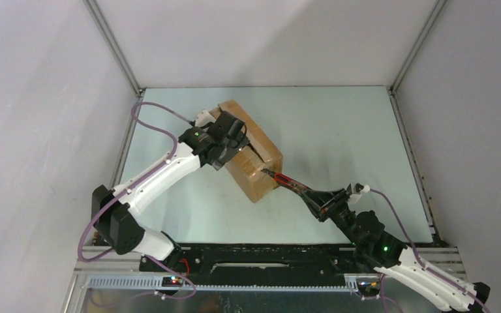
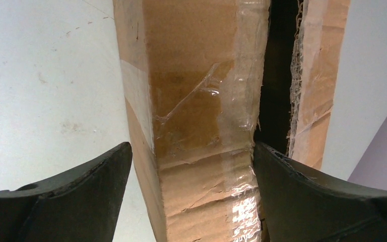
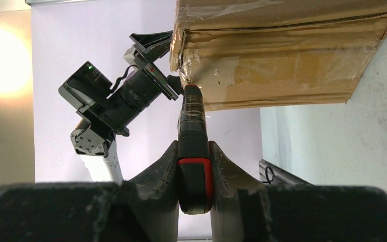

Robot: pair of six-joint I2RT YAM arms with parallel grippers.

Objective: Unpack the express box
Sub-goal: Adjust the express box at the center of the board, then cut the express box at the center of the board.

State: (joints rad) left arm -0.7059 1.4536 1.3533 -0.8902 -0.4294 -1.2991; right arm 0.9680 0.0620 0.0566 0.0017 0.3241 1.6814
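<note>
Nearest the bases, the right gripper [image 3: 194, 151] is clamped on a red-and-black cutter [image 3: 195, 174]. It reaches the cutter forward so the tip meets the taped near end of the box [image 1: 261, 177], apparently to slit the tape there. The box lies aslant on the table [image 1: 339, 143], left of centre, its top seam already gaping. Beyond, the left gripper [image 2: 191, 166] hangs over it with jaws spread wide, straddling one flap, probably to steady the box against the cutter's push.
</note>
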